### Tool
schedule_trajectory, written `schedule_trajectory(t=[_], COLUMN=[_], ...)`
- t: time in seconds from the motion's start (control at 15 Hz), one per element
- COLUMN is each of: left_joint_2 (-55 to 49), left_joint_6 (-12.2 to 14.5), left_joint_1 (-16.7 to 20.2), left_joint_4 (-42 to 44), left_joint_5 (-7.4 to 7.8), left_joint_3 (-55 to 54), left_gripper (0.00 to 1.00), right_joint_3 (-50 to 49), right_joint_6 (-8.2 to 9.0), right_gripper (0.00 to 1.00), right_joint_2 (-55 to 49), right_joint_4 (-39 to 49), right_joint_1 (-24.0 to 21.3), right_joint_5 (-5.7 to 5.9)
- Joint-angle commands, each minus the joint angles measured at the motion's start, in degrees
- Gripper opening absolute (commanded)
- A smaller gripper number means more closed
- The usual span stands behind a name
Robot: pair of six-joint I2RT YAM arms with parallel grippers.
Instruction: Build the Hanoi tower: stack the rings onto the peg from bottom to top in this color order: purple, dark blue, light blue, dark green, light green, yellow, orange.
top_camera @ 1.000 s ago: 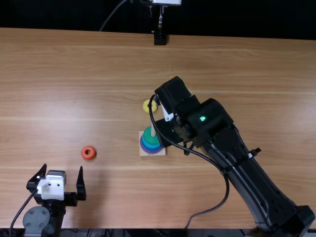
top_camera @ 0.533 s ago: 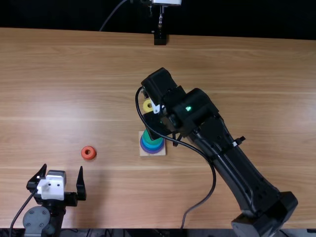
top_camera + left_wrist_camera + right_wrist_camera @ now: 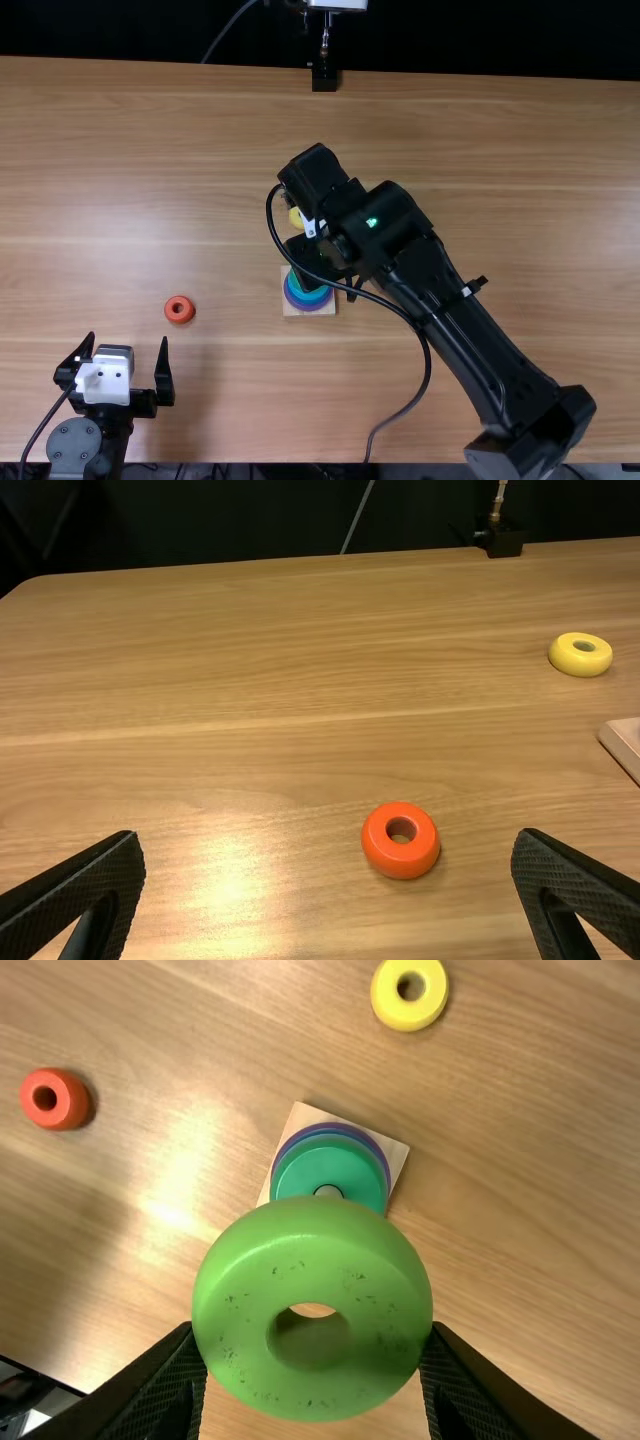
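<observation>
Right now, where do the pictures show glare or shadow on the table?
Left wrist view: bright glare on the table near the orange ring; right wrist view: glare between the orange ring and the base, shadow beside the orange ring; top view: soft shadow beside the left gripper.

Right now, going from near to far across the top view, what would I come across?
The left gripper, the orange ring, the yellow ring, then the small black block at the table's far edge.
</observation>
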Motion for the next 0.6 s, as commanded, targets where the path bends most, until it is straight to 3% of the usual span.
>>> schedule_trajectory(t=[0.0, 0.53], left_joint_2=[-0.67, -0.67], left_joint_6=[0.61, 0.61], left_joint_1=[-0.17, -0.17], left_joint_4=[-4.59, -4.49], left_joint_5=[0.1, 0.1], left_joint_3=[-6.04, -6.04], left_gripper=[1.0, 1.0], right_joint_3=[1.33, 3.79], right_joint_6=[-0.4, -0.61], right_gripper=[0.04, 0.04], right_joint_2=[1.94, 2.64], right_joint_4=[-0.11, 0.0], right_joint_1=[0.78, 0.61], right_joint_5=[0.59, 0.59])
